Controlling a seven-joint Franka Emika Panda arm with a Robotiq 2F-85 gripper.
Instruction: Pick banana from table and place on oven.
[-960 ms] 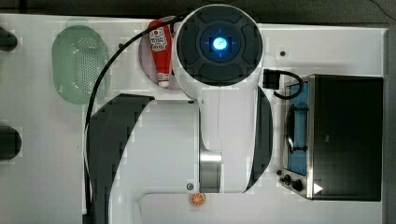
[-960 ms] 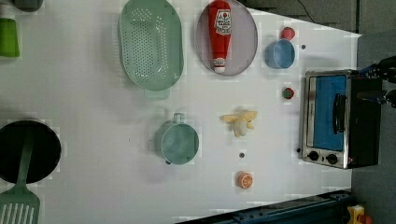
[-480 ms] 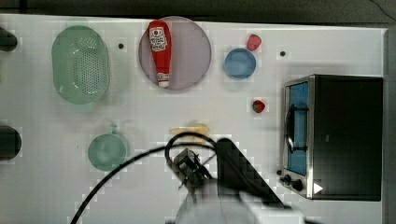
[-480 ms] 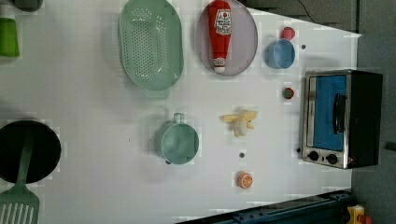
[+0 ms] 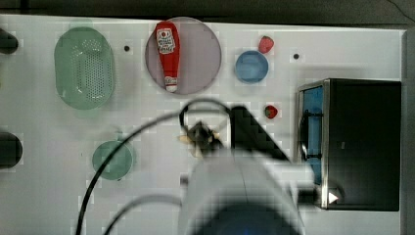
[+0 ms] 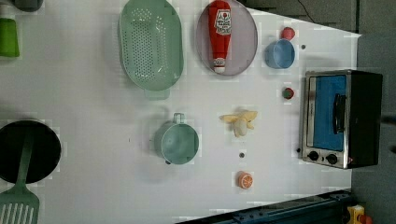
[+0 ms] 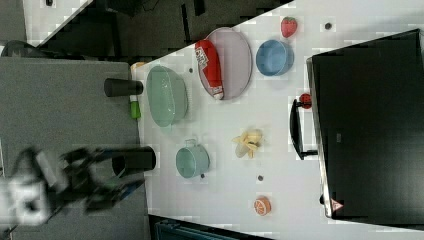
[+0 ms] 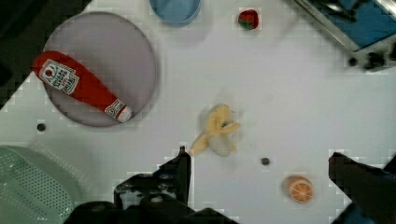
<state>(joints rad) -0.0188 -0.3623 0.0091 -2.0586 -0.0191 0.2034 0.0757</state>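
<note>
The pale yellow banana lies with splayed peel on the white table, a little to the left view's left of the oven. The oven has a blue glass door, a handle and dark knobs. In the wrist view the banana lies just beyond my gripper, whose dark fingers stand wide apart, open, with nothing between them. In the top view my blurred arm covers most of the banana. The right view has the banana beside the oven's handle.
A red ketchup bottle lies on a grey plate. Near the oven are a blue bowl and a strawberry. A green colander, a green cup, an orange slice and a black pan also stand on the table.
In the top view my arm swung from the table's far middle down to the near edge, then came over the banana. The banana and the other things stayed put.
</note>
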